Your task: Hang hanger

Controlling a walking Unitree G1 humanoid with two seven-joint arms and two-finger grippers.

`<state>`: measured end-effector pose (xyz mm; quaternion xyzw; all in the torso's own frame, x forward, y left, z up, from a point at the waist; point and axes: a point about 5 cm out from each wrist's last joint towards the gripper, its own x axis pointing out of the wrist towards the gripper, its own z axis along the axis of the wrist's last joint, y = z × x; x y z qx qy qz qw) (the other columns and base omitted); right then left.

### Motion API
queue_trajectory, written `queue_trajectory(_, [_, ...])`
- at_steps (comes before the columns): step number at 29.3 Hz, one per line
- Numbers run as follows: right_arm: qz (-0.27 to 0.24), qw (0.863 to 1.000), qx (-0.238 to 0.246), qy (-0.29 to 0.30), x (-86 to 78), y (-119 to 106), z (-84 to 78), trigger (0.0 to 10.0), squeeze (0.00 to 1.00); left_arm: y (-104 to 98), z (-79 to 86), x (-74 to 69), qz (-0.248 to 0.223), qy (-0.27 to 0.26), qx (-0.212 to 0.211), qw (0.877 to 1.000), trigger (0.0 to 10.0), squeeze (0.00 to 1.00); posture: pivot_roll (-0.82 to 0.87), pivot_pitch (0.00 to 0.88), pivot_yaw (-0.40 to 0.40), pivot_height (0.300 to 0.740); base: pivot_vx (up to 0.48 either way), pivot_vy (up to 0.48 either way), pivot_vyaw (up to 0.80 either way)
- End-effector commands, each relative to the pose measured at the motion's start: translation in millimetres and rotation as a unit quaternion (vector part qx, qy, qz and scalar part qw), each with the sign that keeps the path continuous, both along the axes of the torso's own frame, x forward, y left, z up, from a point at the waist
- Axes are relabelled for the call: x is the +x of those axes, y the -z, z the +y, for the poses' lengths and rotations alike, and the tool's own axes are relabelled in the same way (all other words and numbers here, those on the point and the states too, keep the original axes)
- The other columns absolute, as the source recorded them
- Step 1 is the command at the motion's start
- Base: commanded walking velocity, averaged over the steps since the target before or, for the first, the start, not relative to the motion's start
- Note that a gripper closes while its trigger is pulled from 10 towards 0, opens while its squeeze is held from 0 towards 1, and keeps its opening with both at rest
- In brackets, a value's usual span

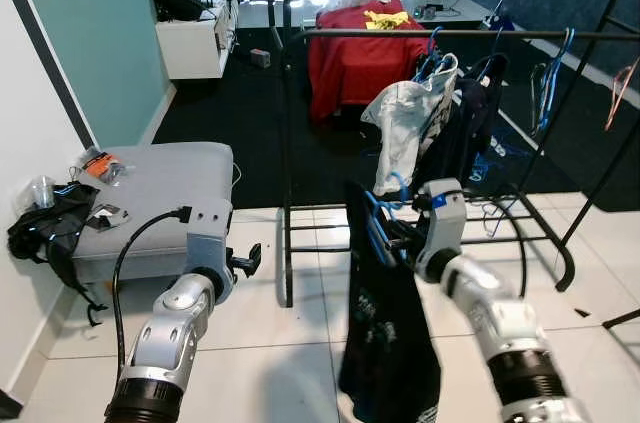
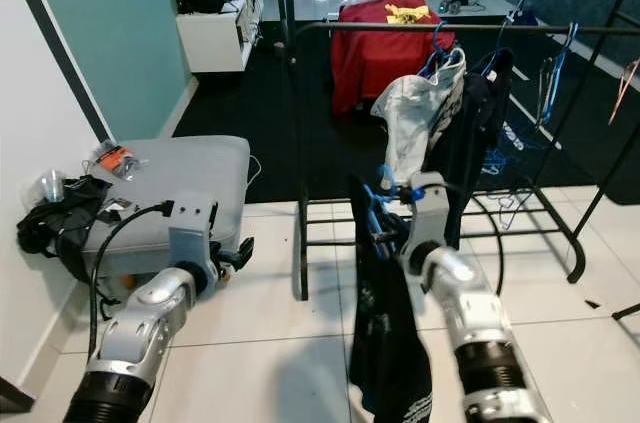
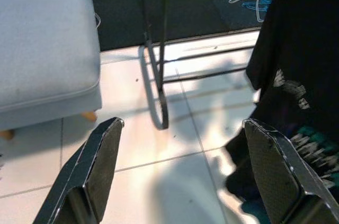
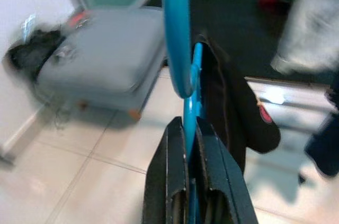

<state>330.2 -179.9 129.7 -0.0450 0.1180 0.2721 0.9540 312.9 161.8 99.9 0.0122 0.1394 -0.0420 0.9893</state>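
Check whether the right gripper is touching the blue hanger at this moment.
Touching. In the right wrist view the right gripper has both black fingers pressed flat against the blue hanger, with no gap showing on either side.

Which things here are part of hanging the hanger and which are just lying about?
Job:
blue hanger with black shirt
right end effector, shut on the hanger
rail

Lying about:
grey ottoman
black bag
red cloth
white garment, already on the rail
left end effector, open, idle
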Motion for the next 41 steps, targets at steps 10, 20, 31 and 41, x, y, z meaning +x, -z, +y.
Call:
queue_trajectory(10, [-0.030, 0.959, -0.059, -0.275, -18.5, -28.5, -6.2, 10.0, 0.00, -15.9, 47.2, -4.2, -0.041, -0.034, 0.038, 0.998, 10.0, 0.00, -0.09, 0.000, -0.031, 0.740, 0.000, 0.000, 0.00])
queue_trajectory(20, [-0.002, 0.922, -0.021, -0.387, -24.2, -52.9, -13.1, 10.0, 0.00, -34.1, 48.0, -22.0, -0.066, 0.065, 0.037, 0.995, 10.0, 0.00, -0.06, 0.000, -0.087, 0.740, 0.000, 0.000, 0.00])
queue_trajectory(31, [0.004, 0.901, 0.055, -0.430, -27.3, -91.6, -26.8, 10.0, 0.00, -46.6, 47.0, -53.2, -0.116, 0.197, 0.000, 0.974, 10.0, 1.00, -0.07, 0.004, -0.080, 0.740, 0.000, 0.000, 0.00])
queue_trajectory(41, [0.009, 0.888, 0.083, -0.452, -30.7, -106.9, -35.7, 10.0, 0.00, -49.5, 23.4, -60.7, -0.119, 0.278, -0.034, 0.953, 10.0, 1.00, -0.08, 0.000, -0.065, 0.740, 0.000, 0.000, 0.00])
